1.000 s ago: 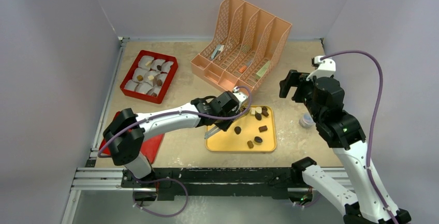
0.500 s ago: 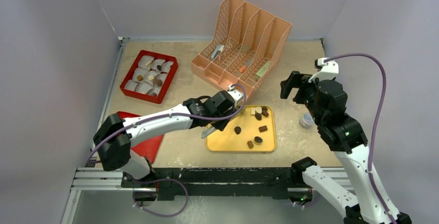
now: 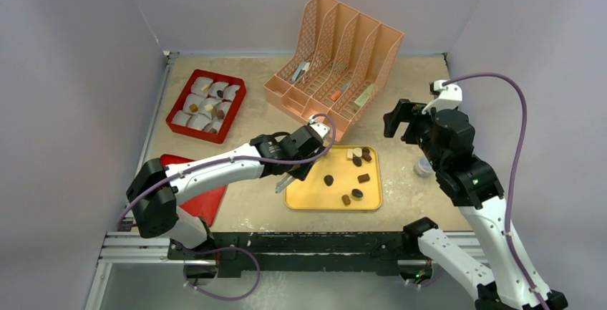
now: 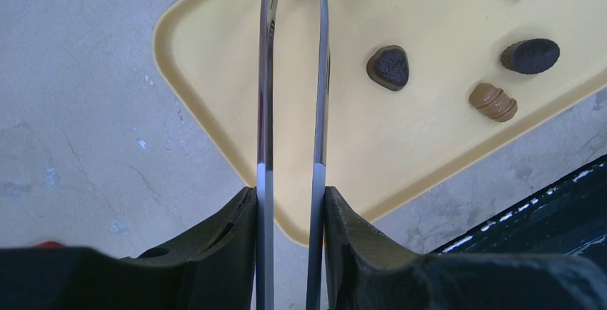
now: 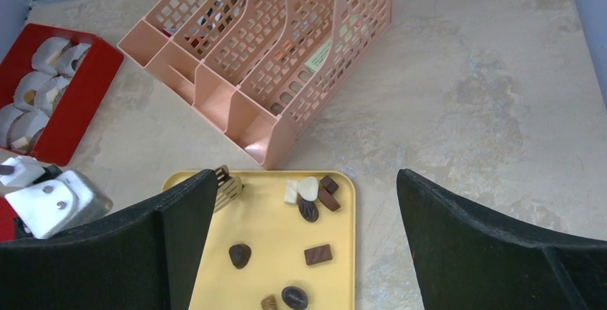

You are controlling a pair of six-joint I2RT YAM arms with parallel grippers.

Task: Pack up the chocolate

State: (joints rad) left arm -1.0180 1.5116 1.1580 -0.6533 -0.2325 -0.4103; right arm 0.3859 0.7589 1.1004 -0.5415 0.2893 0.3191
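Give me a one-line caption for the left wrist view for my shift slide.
Left end effector holds metal tongs over the yellow tray, four loose chocolates lying beside them.

Bright, even, diffuse light from above; shadows soft, pictures mostly sharp.

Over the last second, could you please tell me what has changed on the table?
The left tool, clamped on the tongs, drew back leftward over the yellow tray, its arm swinging left with it. Nothing was visibly picked up or released. The chocolates and the red box stayed put; the right tool, open and raised, barely shifted.
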